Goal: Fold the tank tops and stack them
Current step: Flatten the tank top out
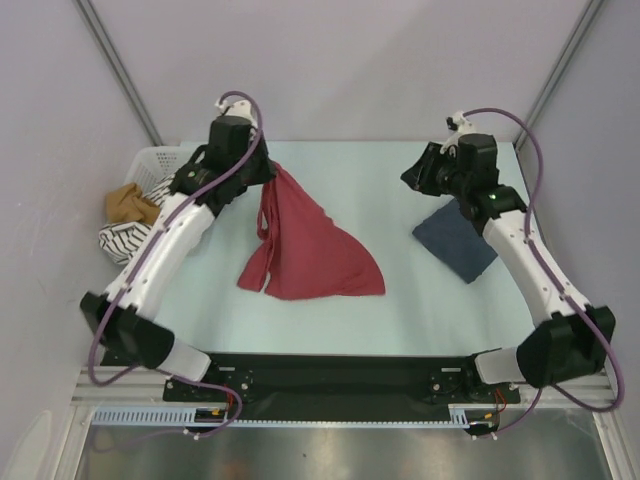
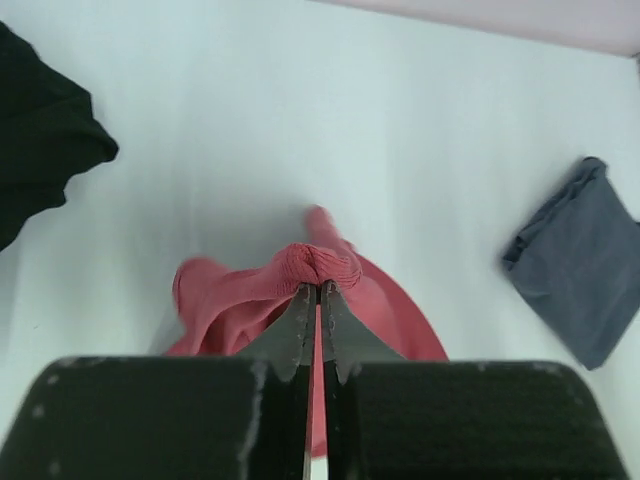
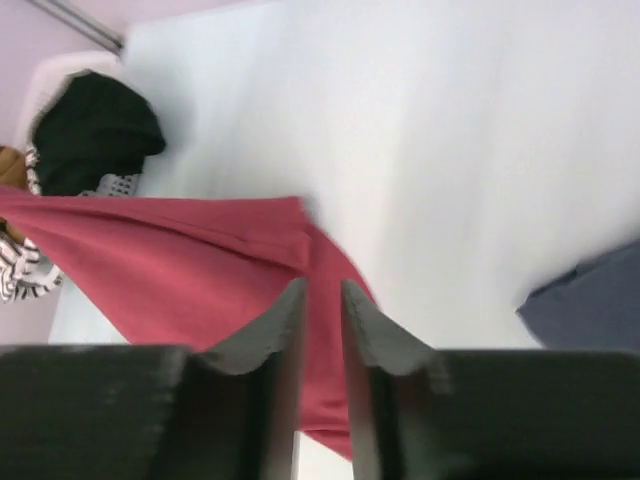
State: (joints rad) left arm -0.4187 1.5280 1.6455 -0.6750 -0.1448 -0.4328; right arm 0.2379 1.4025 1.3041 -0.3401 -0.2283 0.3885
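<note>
Left gripper [image 2: 320, 285] was clamped tight on a bunched fold of the red tank top [image 1: 310, 255], and it had that fold up off the table [image 1: 400, 310] near the far-left corner. From the pinch, the red cloth hung down and fanned out into a wide triangle, its lower hem lying on the table around the middle, toward the near edge. Over on the other side, the blue-grey tank top [image 1: 455, 242] lay folded into a small, flat rectangle by the right edge, well apart from the red one. Right gripper [image 3: 322, 290] hung above the table just beyond that folded top, its jaws a narrow gap apart and nothing between them. At the far-left corner sat a white basket [image 1: 155, 160], a tan garment [image 1: 130, 203] and a striped garment [image 1: 120, 240] spilling over its side.
</note>
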